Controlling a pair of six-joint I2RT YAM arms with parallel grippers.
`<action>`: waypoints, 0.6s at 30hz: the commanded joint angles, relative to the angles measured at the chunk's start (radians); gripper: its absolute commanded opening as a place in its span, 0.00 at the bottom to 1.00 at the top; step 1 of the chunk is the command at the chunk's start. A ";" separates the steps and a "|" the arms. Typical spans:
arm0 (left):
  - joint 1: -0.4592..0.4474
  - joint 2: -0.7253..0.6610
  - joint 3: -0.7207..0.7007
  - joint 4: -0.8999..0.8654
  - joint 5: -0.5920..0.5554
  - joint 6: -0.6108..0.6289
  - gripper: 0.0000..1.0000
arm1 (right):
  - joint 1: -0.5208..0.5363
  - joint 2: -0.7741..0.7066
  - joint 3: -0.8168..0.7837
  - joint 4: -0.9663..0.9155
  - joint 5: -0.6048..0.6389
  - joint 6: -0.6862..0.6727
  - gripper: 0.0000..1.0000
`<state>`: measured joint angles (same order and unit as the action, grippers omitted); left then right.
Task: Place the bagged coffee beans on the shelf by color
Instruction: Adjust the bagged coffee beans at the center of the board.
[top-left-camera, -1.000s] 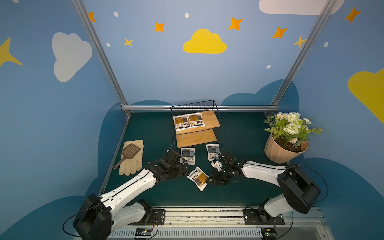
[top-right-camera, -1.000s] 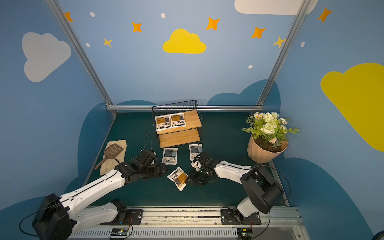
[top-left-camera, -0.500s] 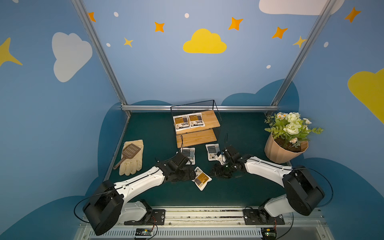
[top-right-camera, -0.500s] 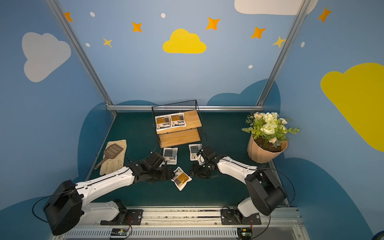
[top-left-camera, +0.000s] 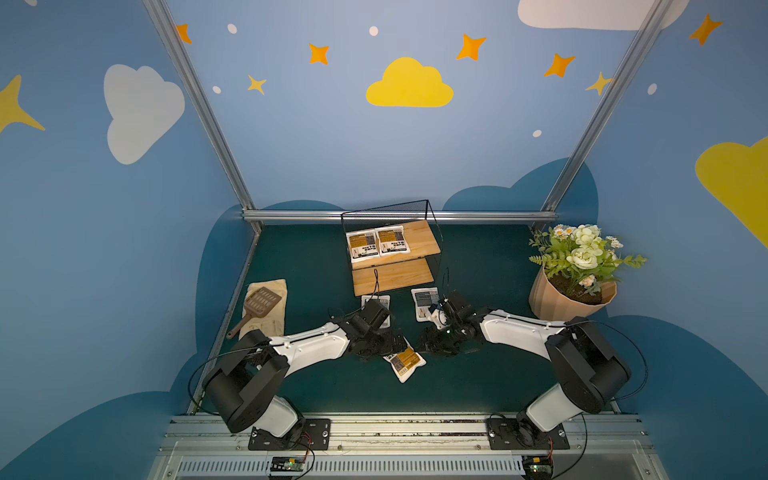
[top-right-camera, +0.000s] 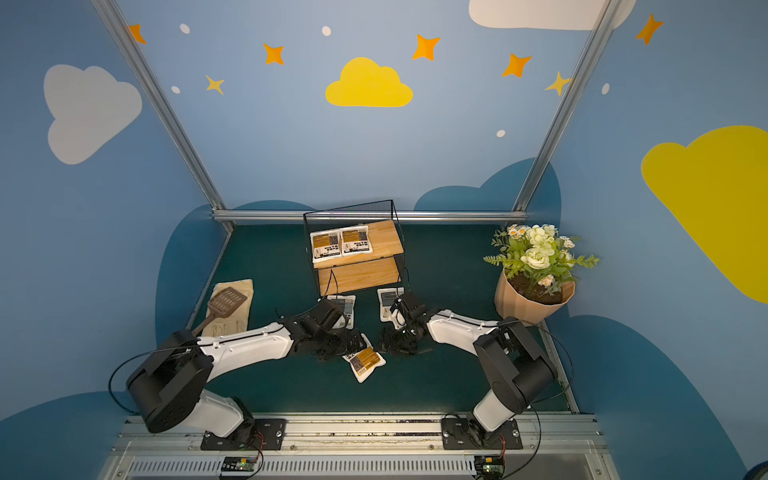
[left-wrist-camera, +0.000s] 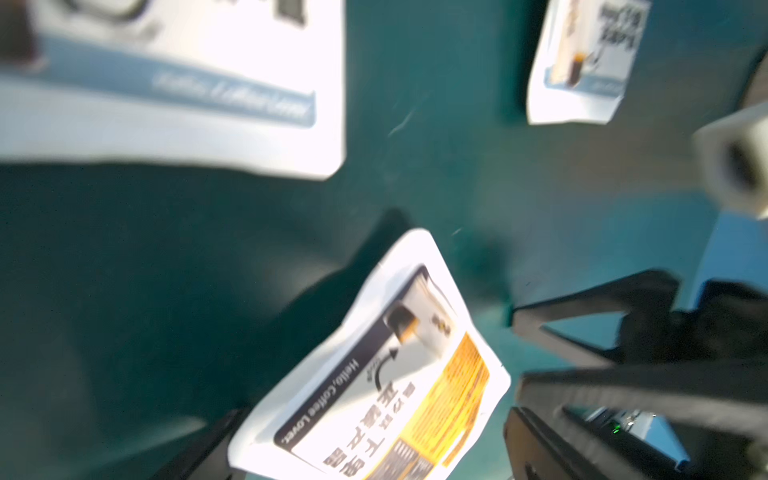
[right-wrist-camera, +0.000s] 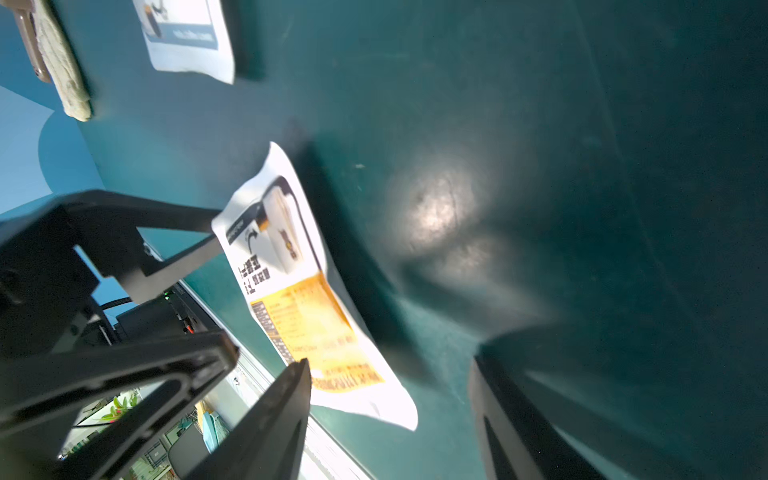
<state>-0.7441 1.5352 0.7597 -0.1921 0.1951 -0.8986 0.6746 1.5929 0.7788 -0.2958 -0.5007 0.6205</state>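
Open counter lies right of centre, between the shelf and the flowerpot. The lower board is bare; the upper board is free only at its right end, two orange pouches filling its left. Two grey-blue pouches block the strip just before the shelf. Below centre, the left hand and right hand, jaws apart, flank a third orange pouch.

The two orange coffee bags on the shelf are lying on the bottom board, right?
Not quite. The two orange coffee bags lie side by side on the top board of the shelf, not the bottom board. Both top views show it.
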 joint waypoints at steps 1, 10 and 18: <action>0.016 0.065 0.061 0.045 0.031 0.002 1.00 | 0.001 -0.018 -0.033 0.015 -0.001 -0.001 0.66; 0.128 0.184 0.276 -0.021 0.099 0.103 1.00 | 0.061 -0.050 -0.057 0.013 -0.006 0.037 0.66; 0.225 0.052 0.283 -0.180 0.090 0.178 1.00 | 0.192 -0.053 -0.077 0.026 -0.002 0.098 0.66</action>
<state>-0.5388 1.6554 1.0580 -0.2695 0.2752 -0.7685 0.8341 1.5436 0.7189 -0.2642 -0.5056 0.6830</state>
